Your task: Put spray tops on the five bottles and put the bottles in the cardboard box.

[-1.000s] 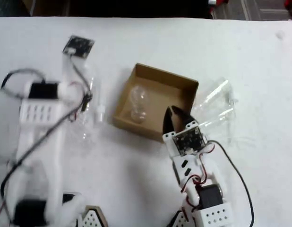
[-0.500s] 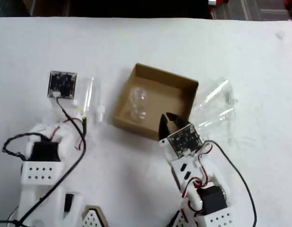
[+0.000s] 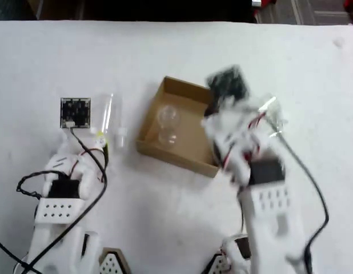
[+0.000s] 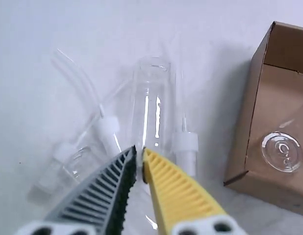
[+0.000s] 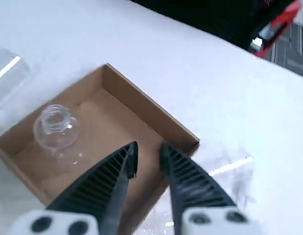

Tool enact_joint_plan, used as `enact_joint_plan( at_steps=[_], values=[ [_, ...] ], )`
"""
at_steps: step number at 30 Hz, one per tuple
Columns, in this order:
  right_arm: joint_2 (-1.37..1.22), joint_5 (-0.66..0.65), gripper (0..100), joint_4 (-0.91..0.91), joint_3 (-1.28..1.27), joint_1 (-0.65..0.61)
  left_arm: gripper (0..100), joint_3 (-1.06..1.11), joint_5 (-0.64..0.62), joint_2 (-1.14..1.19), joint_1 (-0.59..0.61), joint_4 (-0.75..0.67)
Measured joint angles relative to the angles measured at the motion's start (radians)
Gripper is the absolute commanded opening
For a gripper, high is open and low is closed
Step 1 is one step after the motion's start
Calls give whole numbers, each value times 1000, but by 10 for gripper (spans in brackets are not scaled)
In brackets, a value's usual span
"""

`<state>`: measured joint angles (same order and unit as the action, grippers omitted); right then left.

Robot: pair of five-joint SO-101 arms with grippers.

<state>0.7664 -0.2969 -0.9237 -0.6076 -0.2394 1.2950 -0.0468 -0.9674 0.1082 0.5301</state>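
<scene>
1. One clear bottle (image 3: 168, 123) lies inside the cardboard box (image 3: 177, 157) on the white desk (image 3: 182, 51).
2. We see the right tool (image 5: 150, 152) hanging above the box's right side, black fingers slightly parted, gripping nothing.
3. We see the left tool (image 4: 139, 155) left of the box, tips closed together and empty, near another bottle (image 4: 151, 107) lying flat with a white spray top (image 4: 186, 147) beside it.

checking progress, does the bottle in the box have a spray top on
Off: the bottle in the cardboard box has a bare neck.
</scene>
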Motion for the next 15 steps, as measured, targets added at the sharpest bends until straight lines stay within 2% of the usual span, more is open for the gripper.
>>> enact_joint_plan(
  at_steps=[7,15],
  values=[
    [-500,127,172,-83,338,153,24,2,0,0,0,-2],
    [-865,143,170,-167,551,167,24,2,0,0,0,-2]
  ],
)
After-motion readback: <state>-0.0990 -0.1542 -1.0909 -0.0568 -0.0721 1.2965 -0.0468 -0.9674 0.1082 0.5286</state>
